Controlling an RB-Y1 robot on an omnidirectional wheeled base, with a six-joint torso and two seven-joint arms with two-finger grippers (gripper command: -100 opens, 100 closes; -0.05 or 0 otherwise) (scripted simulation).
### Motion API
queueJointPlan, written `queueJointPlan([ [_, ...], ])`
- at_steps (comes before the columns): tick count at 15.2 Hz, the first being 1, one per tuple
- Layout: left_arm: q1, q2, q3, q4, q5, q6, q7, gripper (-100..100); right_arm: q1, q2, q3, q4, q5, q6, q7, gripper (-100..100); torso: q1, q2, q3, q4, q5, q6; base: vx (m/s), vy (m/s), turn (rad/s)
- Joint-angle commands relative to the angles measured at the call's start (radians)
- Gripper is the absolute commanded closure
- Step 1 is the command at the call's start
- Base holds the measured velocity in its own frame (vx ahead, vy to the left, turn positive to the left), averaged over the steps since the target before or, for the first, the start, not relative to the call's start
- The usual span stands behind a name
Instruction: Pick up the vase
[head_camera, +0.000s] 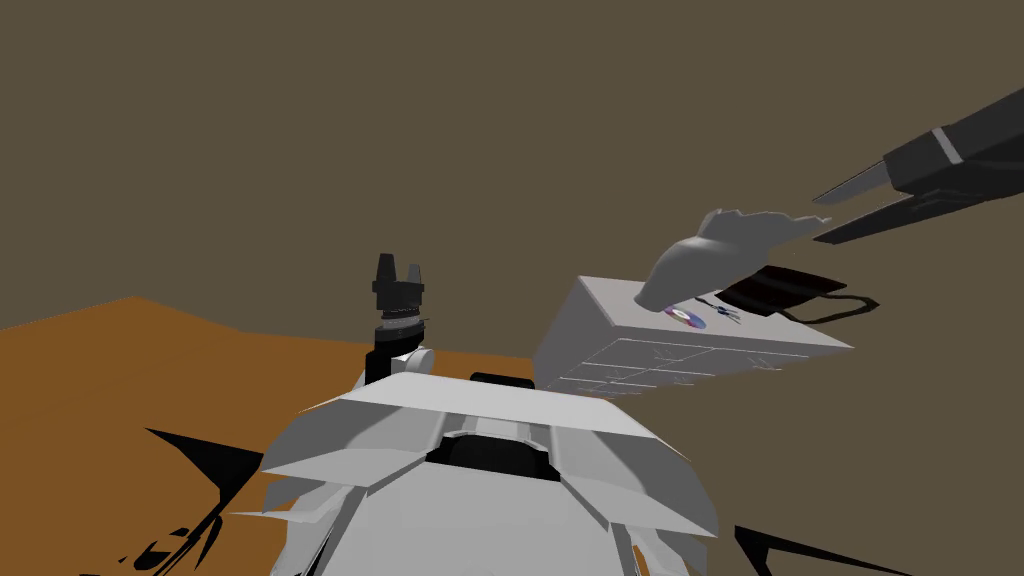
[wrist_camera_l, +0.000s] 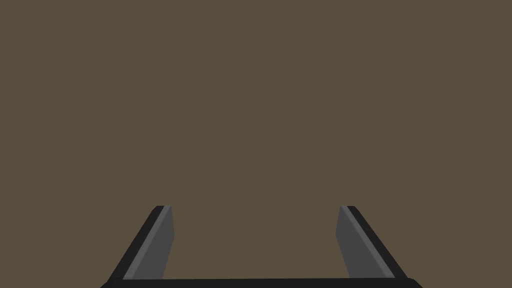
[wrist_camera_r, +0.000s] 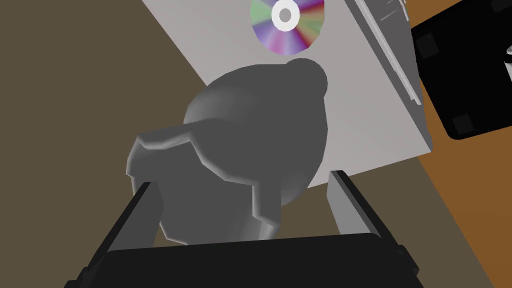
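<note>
**Item 1, vase (head_camera: 715, 255):** Grey, round-bellied, w/ a jagged flared rim. It is over the top of the pale grey drawer unit (head_camera: 610, 300), near the unit's edge. It leans so its mouth faces your right gripper (head_camera: 818, 220). The foot is at or just above the unit's top; head view cannot confirm contact.

**Item 2, right gripper:** The arm reaches in from the right of head view. The fingers are spread, w/ one tip on either side of the vase's rim. In the wrist view of the right gripper (wrist_camera_r: 244, 179), the vase (wrist_camera_r: 255, 135) lies btwn the fingers, rim end nearest the gripper body. One finger (wrist_camera_r: 150, 210) overlaps the rim. The other stands apart from the vase w/ a visible gap. The fingers are not pressed onto the vase.

**Item 3, left gripper (head_camera: 398, 262):** It points upward ahead of you, well apart from the vase & the unit. Its wrist view (wrist_camera_l: 256, 207) shows the fingers spread.

**Item 4, unit top:**
- A rainbow-sheen disc (head_camera: 685, 317) lies flat just beside the vase's foot. In the right wrist view the disc (wrist_camera_r: 286, 22) is beyond the vase's belly, on the unit (wrist_camera_r: 360, 115).
- A small dark item (head_camera: 727, 315) lies next to the disc. It is too small to ID.
- A black bag (head_camera: 775, 290) w/ a strap lies further along, past the vase.

**Item 5:** Drawer fronts show on the unit's side facing you. The floor (head_camera: 100, 380) is brown.
</note>
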Motion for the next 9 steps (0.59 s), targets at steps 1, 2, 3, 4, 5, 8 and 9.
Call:
queueJointPlan([
  [1,0.0,0.0,0.0,0.0,0.0,0.0,0.0,0,0.007,-0.018,0.004,0.004,0.008,-0.05,-0.003,-100,0.0,0.0,0.0,0.0,0.0,0.0,0.062,0.009,0.05],
  [2,0.0,0.0,0.0,0.0,0.0,0.0,0.0,0,0.007,-0.018,0.004,0.004,0.008,-0.063,-0.003,-100,0.0,0.0,0.0,0.0,0.0,0.0,0.062,0.012,0.058],
  [3,0.0,0.0,0.0,0.0,0.0,0.0,0.0,0,0.014,-0.029,0.006,0.006,0.012,-0.086,-0.006,-100,-0.001,0.001,0.0,0.0,0.0,0.0,0.072,0.019,0.069],
  [4,0.0,0.0,0.0,0.0,0.0,0.0,0.0,0,0.014,-0.029,0.006,0.006,0.012,-0.106,-0.006,-100,0.0,0.0,0.0,0.0,0.0,0.0,0.069,0.013,0.057],
  [5,0.0,0.0,0.0,0.0,0.0,0.0,0.0,0,0.014,-0.029,0.006,0.006,0.012,-0.108,-0.006,-100,-0.001,0.0,0.0,0.0,0.0,0.0,0.045,0.007,0.015],
  [8,0.0,0.0,0.0,0.0,0.0,0.0,0.0,0,0.021,-0.039,0.008,0.006,0.016,-0.169,-0.008,-100,-0.001,0.003,0.002,0.001,-0.001,0.0,0.036,0.008,0.03],
  [9,0.0,0.0,0.0,0.0,0.0,0.0,0.0,0,0.017,-0.036,0.008,0.003,0.016,-0.145,-0.008,-100,-0.001,0.003,0.002,0.001,-0.001,0.0,0.02,0.006,0.011],
])
